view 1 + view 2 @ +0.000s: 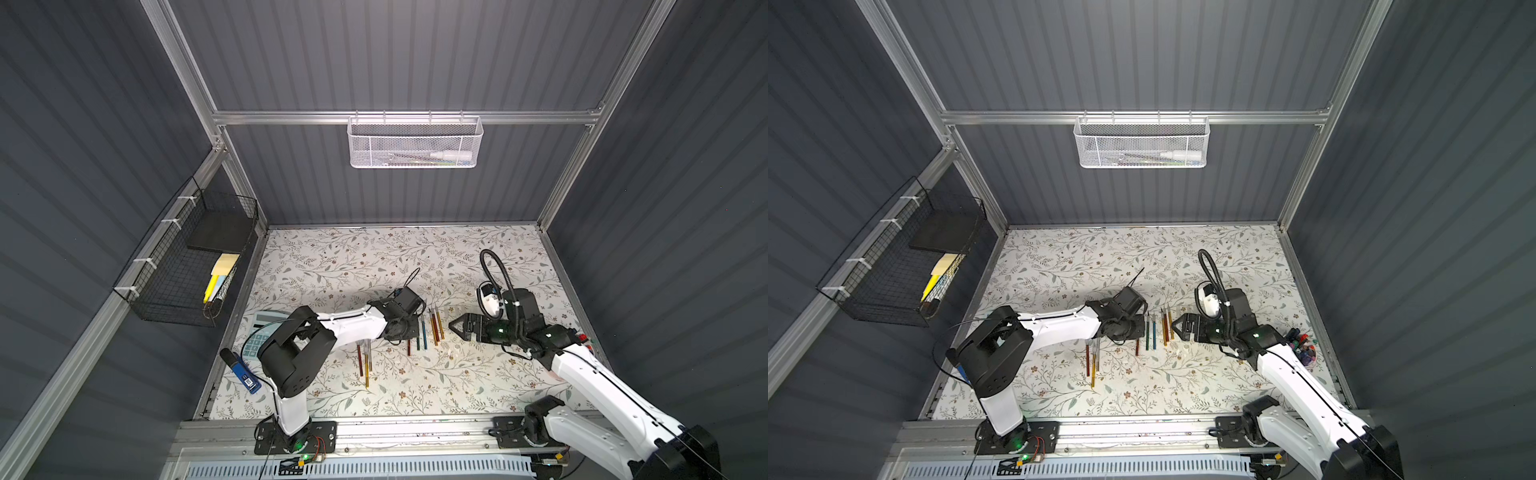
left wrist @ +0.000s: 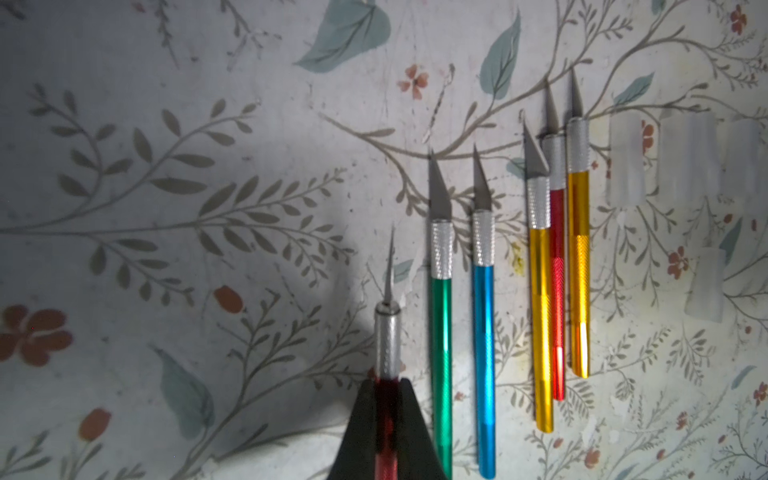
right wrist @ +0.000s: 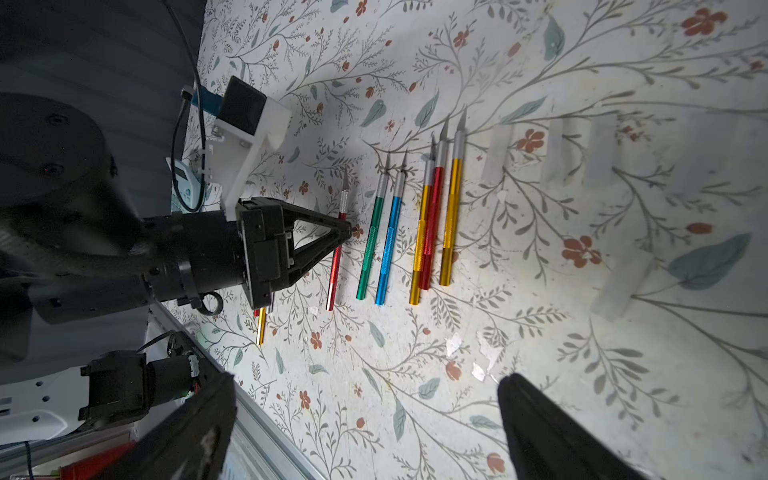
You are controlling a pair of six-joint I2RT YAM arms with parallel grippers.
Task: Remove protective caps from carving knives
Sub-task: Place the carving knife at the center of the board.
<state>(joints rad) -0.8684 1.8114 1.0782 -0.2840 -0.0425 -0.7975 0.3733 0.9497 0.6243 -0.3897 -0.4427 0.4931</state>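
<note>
My left gripper (image 2: 386, 384) is shut on the red handle of a carving knife (image 2: 387, 332) whose thin blade is bare. Beside it five more carving knives lie in a row with bare blades: green (image 2: 441, 353), blue (image 2: 484, 353), gold (image 2: 542, 332), red (image 2: 557, 311) and gold (image 2: 579, 291). Clear protective caps (image 2: 627, 162) (image 2: 690, 158) (image 2: 704, 286) lie loose on the table past the row. My right gripper (image 3: 365, 382) stands wide open with nothing between its fingers, on the caps' side of the row (image 1: 455, 326). A few more knives (image 1: 365, 361) lie by the left forearm.
A calculator (image 1: 262, 332) and a blue device (image 1: 245, 374) sit at the table's left edge. A black wire basket (image 1: 187, 266) hangs on the left wall and a white mesh basket (image 1: 415, 143) on the back rail. A tub of coloured bits (image 1: 1304, 345) stands at the right edge.
</note>
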